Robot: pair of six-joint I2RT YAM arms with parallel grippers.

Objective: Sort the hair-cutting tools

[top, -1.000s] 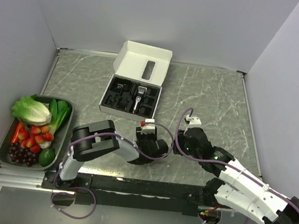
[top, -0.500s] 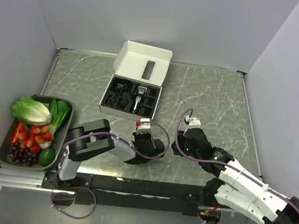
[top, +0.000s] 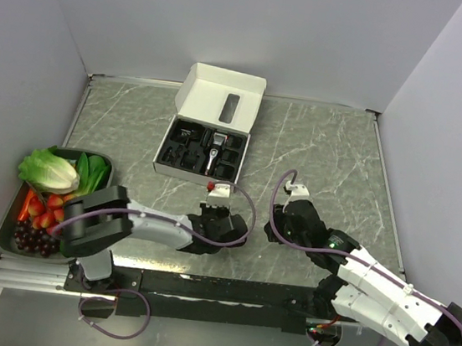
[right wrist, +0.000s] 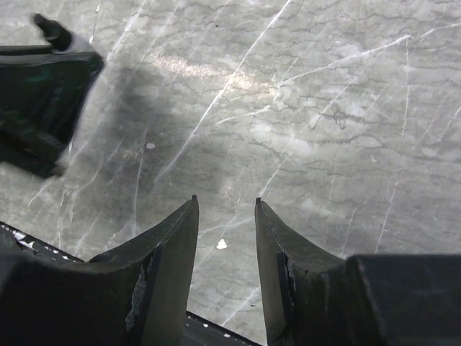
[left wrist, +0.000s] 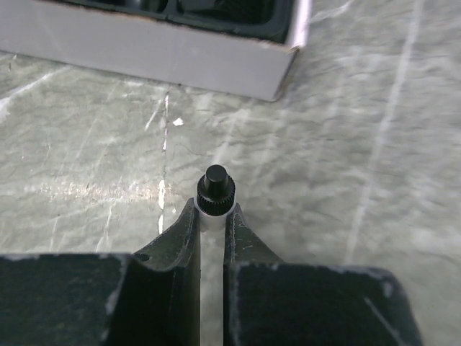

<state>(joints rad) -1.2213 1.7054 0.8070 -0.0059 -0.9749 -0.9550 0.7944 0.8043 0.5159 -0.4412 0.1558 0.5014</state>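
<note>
Pinching a small black-capped piece [left wrist: 216,186] between its tips, the left tool [left wrist: 213,213] sits near the white box [left wrist: 180,58].

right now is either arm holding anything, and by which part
The left fingers pinch a small black-capped item by its pale body just below the cap. The right fingers stand apart, holding nothing.

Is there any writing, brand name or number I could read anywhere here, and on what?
No text is legible in any view.
On the white box lid, a dark rectangle: too small to tell whether it carries print.
On the clipper in the box: no brand readable.
On the black-capped piece in the left gripper: no marking visible.
</note>
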